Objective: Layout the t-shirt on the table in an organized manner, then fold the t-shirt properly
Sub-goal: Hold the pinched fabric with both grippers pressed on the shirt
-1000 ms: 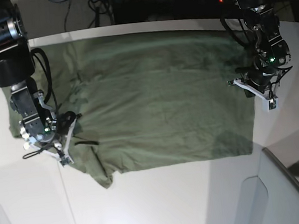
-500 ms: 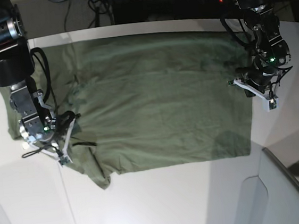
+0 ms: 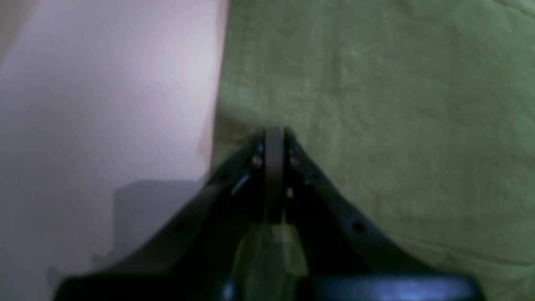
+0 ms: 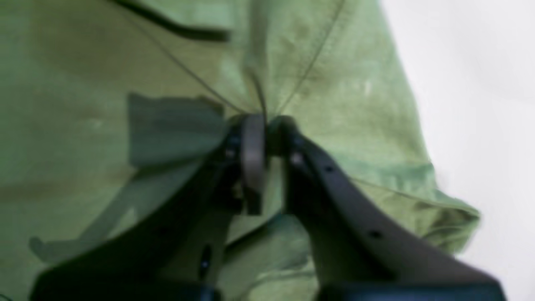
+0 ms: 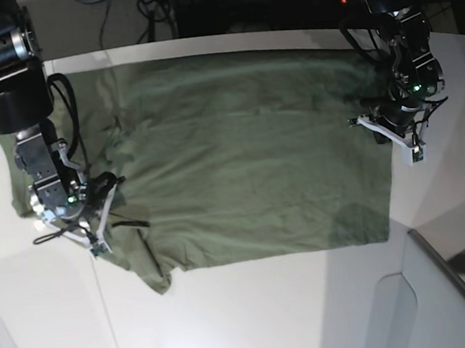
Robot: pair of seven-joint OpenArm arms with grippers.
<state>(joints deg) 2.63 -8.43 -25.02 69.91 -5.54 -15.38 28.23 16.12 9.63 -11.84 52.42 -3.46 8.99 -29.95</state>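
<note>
The right gripper point(image 4: 264, 125) has pinched further down onto a shirt point(image 5: 247, 156) fold. The left gripper point(image 3: 273, 136) stays clamped on the hem, now drawn slightly inward along the table point(image 5: 256, 321).

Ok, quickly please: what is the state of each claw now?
Left claw: shut on the t-shirt edge.
Right claw: shut on the t-shirt, pinching a fold.

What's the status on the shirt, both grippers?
Left gripper shut at shirt hem. Right gripper pinching fabric near sleeve. Shirt spread on table, sleeve end rumpled. Nothing obstructing.
</note>
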